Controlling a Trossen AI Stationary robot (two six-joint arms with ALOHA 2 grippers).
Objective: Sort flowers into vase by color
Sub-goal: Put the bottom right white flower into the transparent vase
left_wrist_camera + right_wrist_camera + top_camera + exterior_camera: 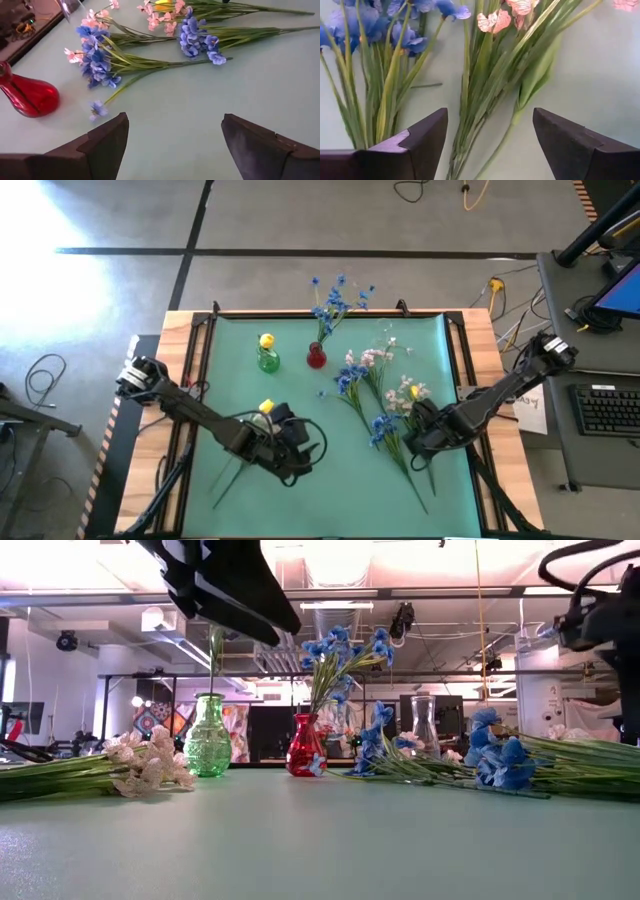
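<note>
Two grippers stood spread, empty: right gripper (490,145) over loose flower stems (475,90) right of red vase (316,358); left gripper (172,142) below-left of it, holding nothing.

No readable text, label, brand or number anywhere, except a partly readable "A3" on a white sheet right of the table. Otherwise only faint, illegible marks on the right arm (527,395), near the tabletop's right edge.

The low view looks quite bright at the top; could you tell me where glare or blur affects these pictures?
Low view: ceiling lights wash out the top, the near arm is a dark blurred shape. High view: a sunlit patch glares on the floor upper left. Right wrist view: the stems look soft, close to the lens.
</note>
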